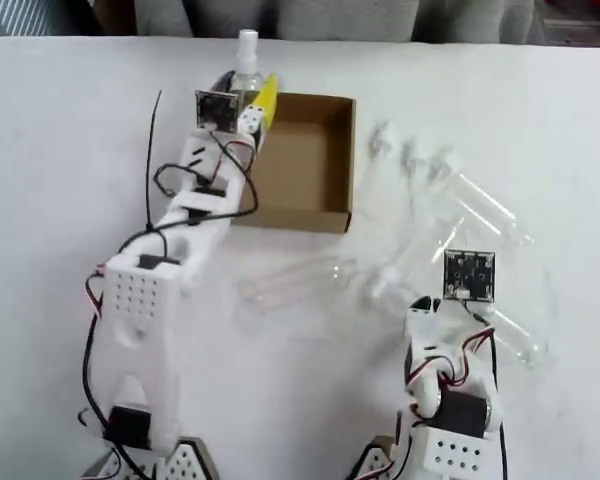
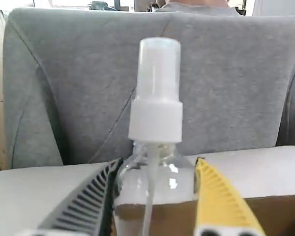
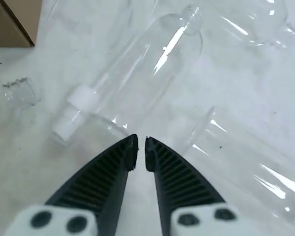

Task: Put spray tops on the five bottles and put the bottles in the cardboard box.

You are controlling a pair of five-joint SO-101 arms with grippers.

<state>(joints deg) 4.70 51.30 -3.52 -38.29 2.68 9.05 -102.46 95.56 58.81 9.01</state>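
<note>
My left gripper (image 2: 158, 166) is shut on a clear bottle (image 2: 155, 189) that carries a white spray top (image 2: 156, 88). In the high view this bottle (image 1: 247, 62) stands upright at the far left corner of the open cardboard box (image 1: 332, 215). My right gripper (image 3: 140, 152) is shut with nothing in it, low over the table. Just beyond its tips lies a clear bottle (image 3: 142, 78) with no top on, a loose white spray top (image 3: 74, 112) by its base. Two more clear bottles (image 3: 246, 162) (image 3: 255, 19) lie close by.
Several clear bottles (image 1: 430, 210) lie scattered to the right of the box, and one (image 1: 300, 282) lies in front of it. The neck of the bottle in front rests near the box corner (image 3: 14, 19). A grey chair back (image 2: 64, 88) stands behind the table.
</note>
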